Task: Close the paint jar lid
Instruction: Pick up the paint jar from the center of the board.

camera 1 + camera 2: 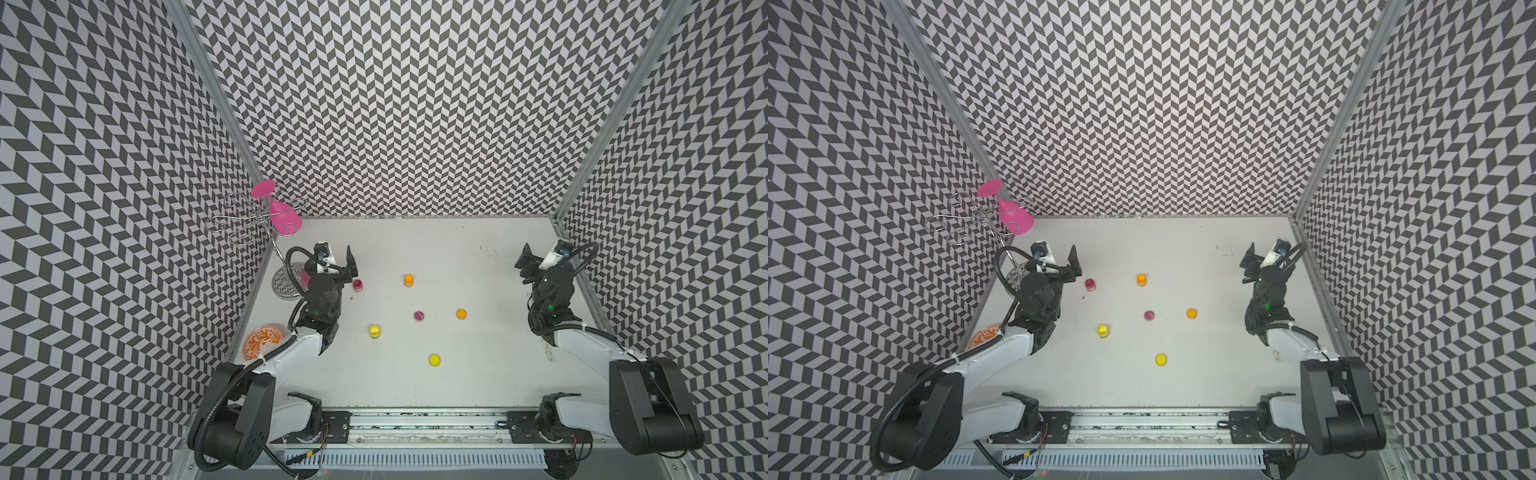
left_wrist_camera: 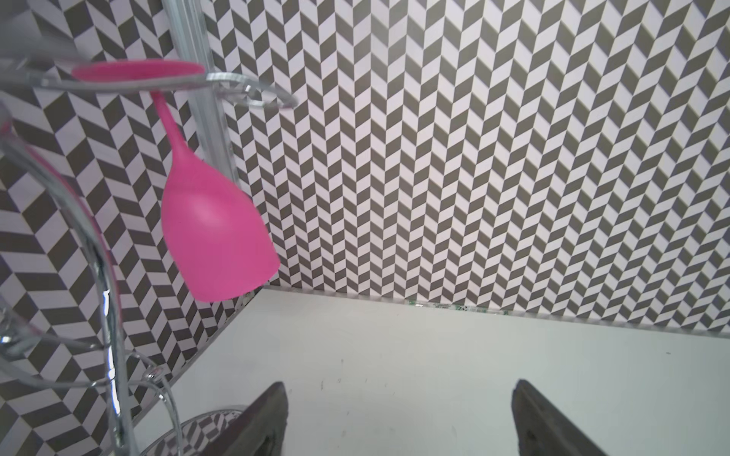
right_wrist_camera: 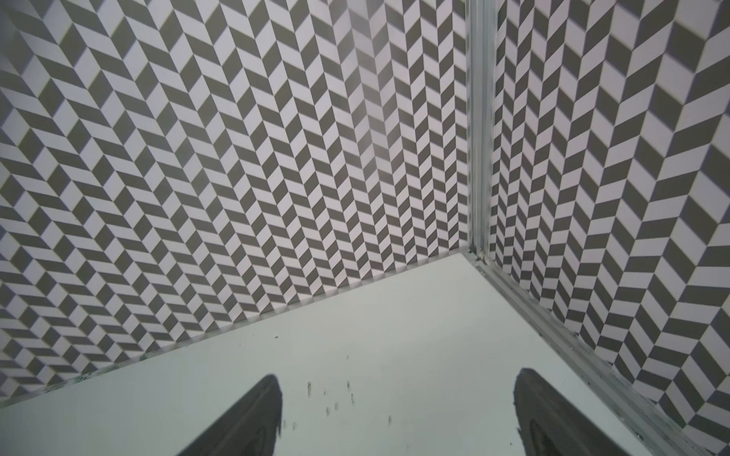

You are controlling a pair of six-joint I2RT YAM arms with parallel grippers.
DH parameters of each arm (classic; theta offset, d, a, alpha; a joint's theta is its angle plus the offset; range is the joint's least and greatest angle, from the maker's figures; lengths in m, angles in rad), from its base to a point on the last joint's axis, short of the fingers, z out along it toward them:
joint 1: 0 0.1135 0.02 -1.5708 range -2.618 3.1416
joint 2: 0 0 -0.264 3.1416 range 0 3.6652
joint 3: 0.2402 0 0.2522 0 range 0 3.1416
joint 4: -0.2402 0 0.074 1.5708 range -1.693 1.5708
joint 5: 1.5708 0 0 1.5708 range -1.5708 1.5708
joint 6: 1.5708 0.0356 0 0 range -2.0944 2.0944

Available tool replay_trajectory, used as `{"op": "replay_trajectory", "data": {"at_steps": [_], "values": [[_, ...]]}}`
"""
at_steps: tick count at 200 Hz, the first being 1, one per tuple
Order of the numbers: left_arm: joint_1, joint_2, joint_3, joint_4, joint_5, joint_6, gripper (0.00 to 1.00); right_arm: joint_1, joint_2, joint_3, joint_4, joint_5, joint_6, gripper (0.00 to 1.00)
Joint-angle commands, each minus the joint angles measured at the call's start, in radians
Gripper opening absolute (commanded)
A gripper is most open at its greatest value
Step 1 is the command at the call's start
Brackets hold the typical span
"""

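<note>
Three small paint jars stand on the white table in both top views: a dark red one [image 1: 358, 285], an orange one [image 1: 409, 280] and a yellow one [image 1: 375, 331]. Flat round lids lie apart from them: magenta [image 1: 419, 316], orange [image 1: 461, 313] and yellow [image 1: 434, 360]. My left gripper [image 1: 352, 264] hangs open just left of the red jar, not touching it. At the far right, well away from the jars, my right gripper [image 1: 525, 262] is open too. In the wrist views the left gripper [image 2: 399, 385] and right gripper [image 3: 397, 379] have only bare table between their fingers.
A chrome glass rack [image 1: 257, 216] with a hanging pink wine glass [image 1: 284, 218] stands in the back left corner, close behind my left arm. An orange patterned plate [image 1: 264, 340] lies by the left wall. Patterned walls enclose the table on three sides.
</note>
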Motion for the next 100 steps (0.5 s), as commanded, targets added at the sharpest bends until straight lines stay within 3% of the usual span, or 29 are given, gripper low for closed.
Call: {"op": "replay_trajectory", "data": {"at_steps": [1, 14, 25, 58, 100], "values": [[-0.138, -0.032, 0.108, -0.354, -0.166, -0.061, 0.90, 0.017, -0.042, 0.044, -0.307, -0.034, 0.092, 0.88], [-0.195, -0.041, 0.196, -0.508, -0.187, -0.106, 0.91, 0.035, -0.074, 0.059, -0.353, -0.095, 0.099, 0.86], [-0.215, -0.063, 0.255, -0.631, -0.136, -0.149, 0.91, 0.067, -0.100, 0.070, -0.386, -0.161, 0.089, 0.85], [-0.220, -0.211, 0.243, -0.775, 0.176, -0.184, 0.91, 0.291, -0.105, 0.138, -0.467, -0.253, 0.016, 0.84], [-0.188, -0.340, 0.176, -0.870, 0.490, -0.208, 0.91, 0.489, 0.066, 0.275, -0.499, -0.410, -0.025, 0.83]]}}
